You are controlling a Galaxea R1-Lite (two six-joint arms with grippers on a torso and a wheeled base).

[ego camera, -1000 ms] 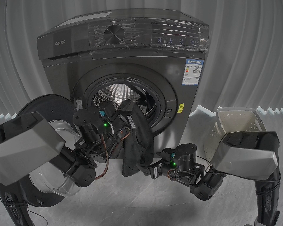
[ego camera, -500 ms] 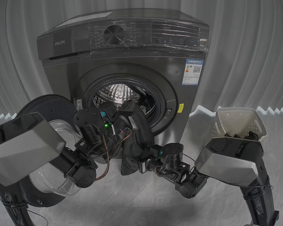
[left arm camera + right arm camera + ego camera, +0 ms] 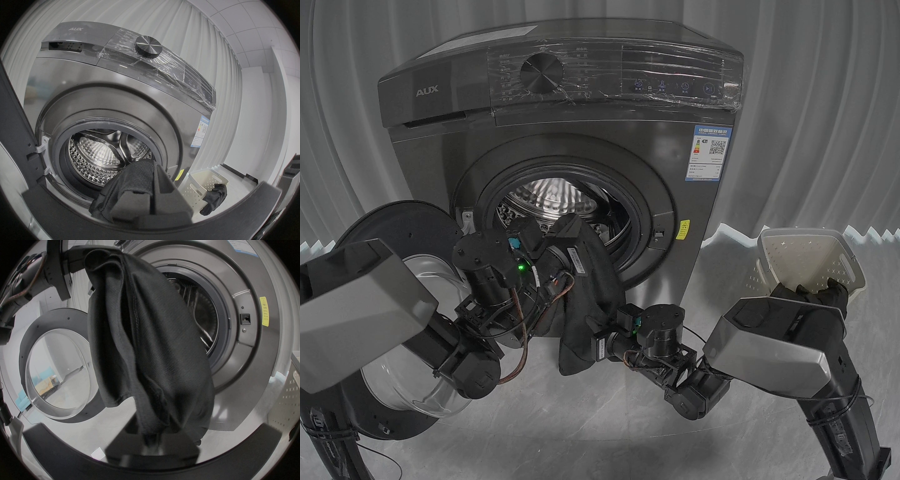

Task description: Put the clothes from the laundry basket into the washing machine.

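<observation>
A black garment (image 3: 594,294) hangs in front of the washing machine's open drum (image 3: 562,200). My left gripper (image 3: 565,226) is shut on its top end, just outside the drum's lower rim; the cloth bunches between its fingers (image 3: 156,187). My right gripper (image 3: 595,342) is below, closing on the garment's lower hem, where the cloth (image 3: 150,343) runs down between its fingers (image 3: 184,444). The white laundry basket (image 3: 800,250) stands to the machine's right with another dark piece of clothing (image 3: 831,290) over its front edge, also seen as dark clothing (image 3: 215,197) in the basket (image 3: 200,182).
The machine's round door (image 3: 406,300) is swung wide open to the left, behind my left arm. The machine body (image 3: 562,137) fills the middle. Grey floor (image 3: 575,425) lies bare in front. Curtains hang behind.
My right arm has swung left to the garment's lower end, uncovering the basket's dark clothing. The left gripper has barely shifted.
</observation>
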